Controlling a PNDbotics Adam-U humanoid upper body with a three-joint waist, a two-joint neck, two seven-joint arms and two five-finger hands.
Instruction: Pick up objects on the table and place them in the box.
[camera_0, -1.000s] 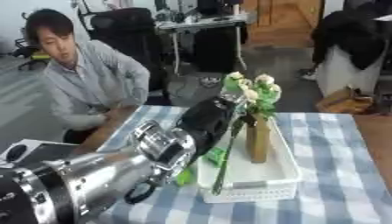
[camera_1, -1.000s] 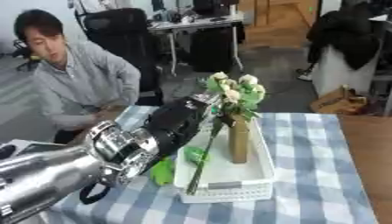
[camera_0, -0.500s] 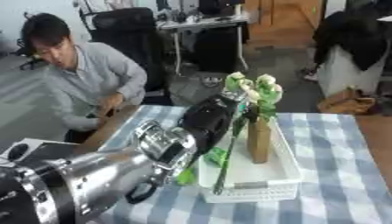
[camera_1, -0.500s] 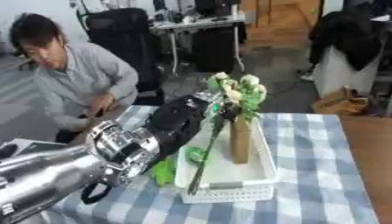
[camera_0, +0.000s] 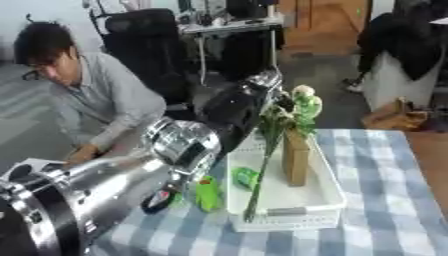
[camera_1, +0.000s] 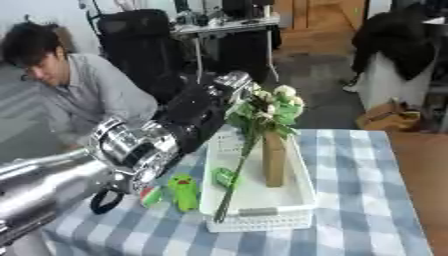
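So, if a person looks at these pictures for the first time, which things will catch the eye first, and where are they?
The robot's big silver and black left arm fills the left side and reaches toward the far end of the white plastic box. At mid-table, a bunch of white and green flowers stands over that box, its long stem slanting down to the near edge. A small bright green toy figure stands on the blue checked tablecloth, left of the box.

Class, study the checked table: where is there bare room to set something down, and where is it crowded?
Bare cloth lies right of the white box, out to the table's right edge, and in front of it. Left of the box is crowded: a green toy, a small red-and-green thing and the robot's left arm.
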